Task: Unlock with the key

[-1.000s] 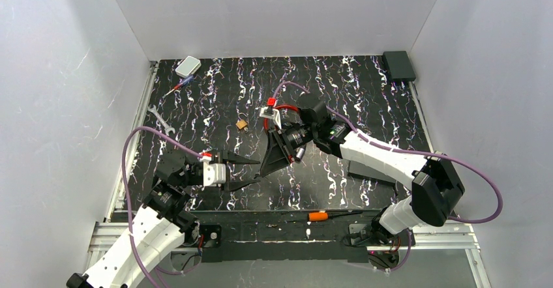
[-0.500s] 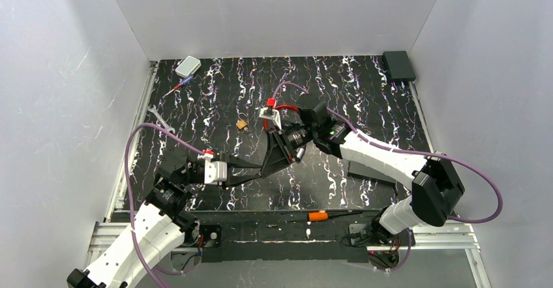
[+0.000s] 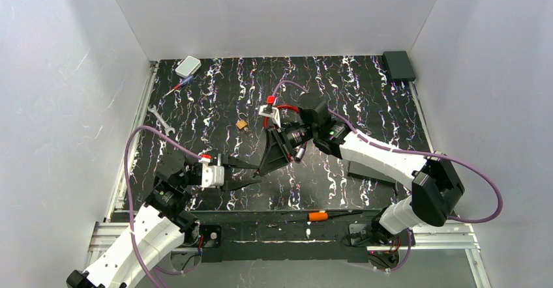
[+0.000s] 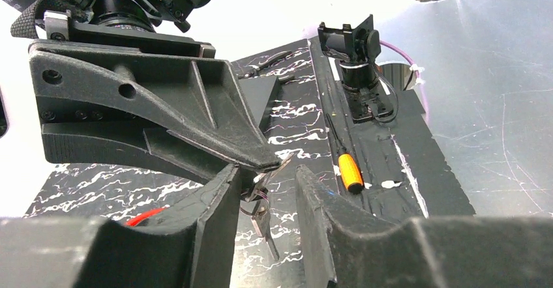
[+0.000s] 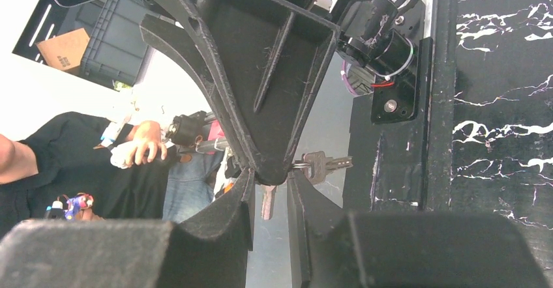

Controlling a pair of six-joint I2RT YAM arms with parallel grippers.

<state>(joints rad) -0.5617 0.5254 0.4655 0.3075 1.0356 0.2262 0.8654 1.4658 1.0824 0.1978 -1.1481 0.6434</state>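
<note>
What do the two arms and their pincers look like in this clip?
The left arm and right arm share white shells and black joints. A purple cable loops along each. The left pincer and right pincer are matte black, with two ribbed wedge fingers tapering to points; a red tab marks each wrist.

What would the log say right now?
right claw: pinching key | left claw: open around key | padlock: on table, untouched

Counted: two keys (image 5: 321,165), one brass padlock (image 3: 242,124), one wrench (image 3: 158,119), one orange-handled screwdriver (image 3: 317,216), one blue-handled tool (image 3: 180,85), one white box (image 3: 188,66), one black box (image 3: 398,65).
</note>
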